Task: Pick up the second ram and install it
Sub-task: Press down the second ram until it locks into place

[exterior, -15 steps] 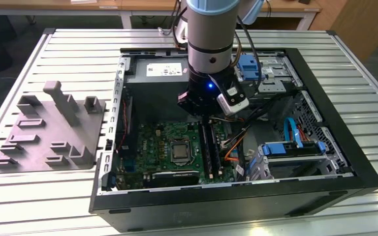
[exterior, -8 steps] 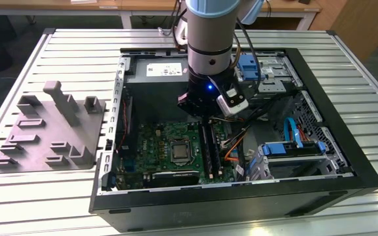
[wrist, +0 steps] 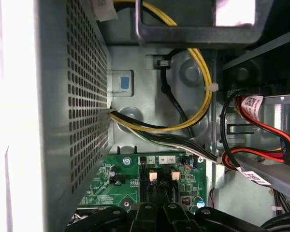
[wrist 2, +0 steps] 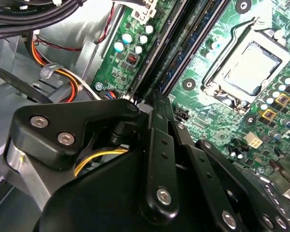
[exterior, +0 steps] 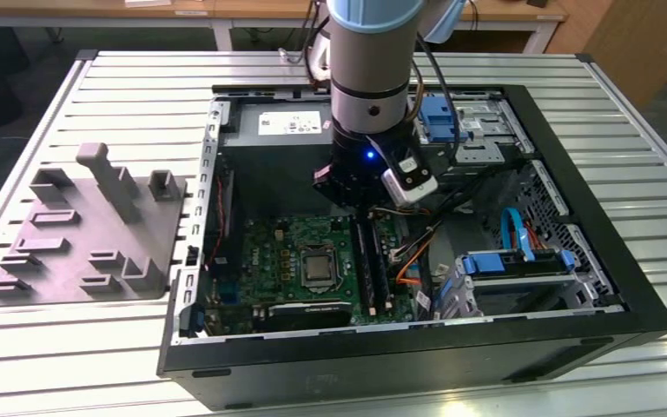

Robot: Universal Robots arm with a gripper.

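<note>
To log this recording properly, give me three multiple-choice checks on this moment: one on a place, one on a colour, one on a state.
1. Where is the tool?
A. Above the grey block with posts
B. Inside the computer case, over the memory slots beside the processor socket
C. Outside the case, above the table

2. What colour is the motherboard?
A. Red
B. White
C. Green

3. How does the computer case stand?
A. Lying flat with its open side up
B. Upright and closed
C. Tilted against the grey block

Answers:
1 B: the exterior view shows the arm reaching down into the case over the long black slots.
2 C: the board is green in the exterior view and both wrist views.
3 A: the exterior view looks straight down into its interior.
</note>
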